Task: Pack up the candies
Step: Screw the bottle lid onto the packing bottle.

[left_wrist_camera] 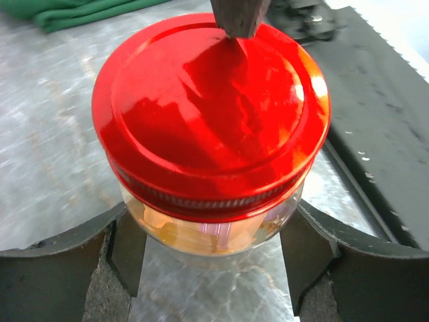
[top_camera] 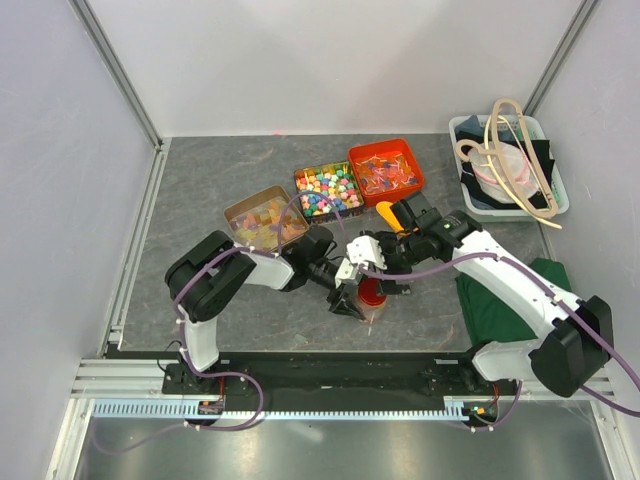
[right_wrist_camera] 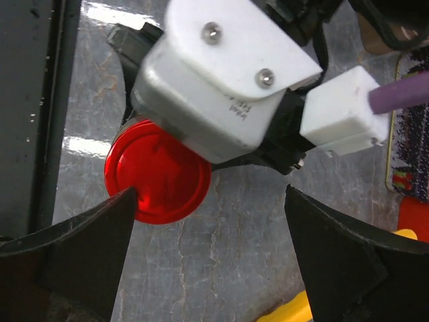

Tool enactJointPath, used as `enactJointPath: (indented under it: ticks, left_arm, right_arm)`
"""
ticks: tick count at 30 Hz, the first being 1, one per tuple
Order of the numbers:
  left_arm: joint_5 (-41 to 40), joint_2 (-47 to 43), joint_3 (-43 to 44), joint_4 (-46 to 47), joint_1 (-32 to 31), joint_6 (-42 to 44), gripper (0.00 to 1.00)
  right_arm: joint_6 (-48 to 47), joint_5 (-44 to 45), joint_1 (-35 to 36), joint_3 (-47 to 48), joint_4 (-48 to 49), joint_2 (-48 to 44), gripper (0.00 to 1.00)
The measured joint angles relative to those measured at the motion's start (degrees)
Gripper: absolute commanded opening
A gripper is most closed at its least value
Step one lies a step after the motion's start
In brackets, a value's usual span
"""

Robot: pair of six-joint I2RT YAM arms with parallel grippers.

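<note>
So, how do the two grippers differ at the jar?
The left gripper clamps the jar by its glass below the red lid; the right gripper is wide open above that lid, holding nothing. Left reaches in sideways, right points down. Both meet at the jar.

A grey, marble-patterned table top (top_camera: pixel 200 190) carried everything. Three open trays sat in a row near its middle: a brown square tray (top_camera: pixel 250 198) of pale pastel candies (top_camera: pixel 265 228), a dark-rimmed tray (top_camera: pixel 325 167) of bright multicoloured candies, and a red-orange plastic tray (top_camera: pixel 383 146). In front of them stood a small glass jar with a red metal lid (left_wrist_camera: pixel 211 134). A pale plastic basin (top_camera: pixel 562 190) occupied the far right corner, and a crumpled green cloth (top_camera: pixel 495 305) lay nearer on the right.
</note>
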Motion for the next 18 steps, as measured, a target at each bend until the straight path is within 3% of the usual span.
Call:
enactJointPath:
  ticks: [9, 18]
  left_arm:
    - [8.9, 1.6, 3.6, -11.7, 0.0, 7.6, 0.02]
    - [10.1, 1.9, 4.3, -14.2, -0.1, 7.9, 0.02]
  right_arm:
    - [-3.1, -7.2, -0.4, -2.0, -2.6, -1.0, 0.98]
    - [-2.4, -8.8, -1.1, -2.2, -4.6, -1.2, 0.98]
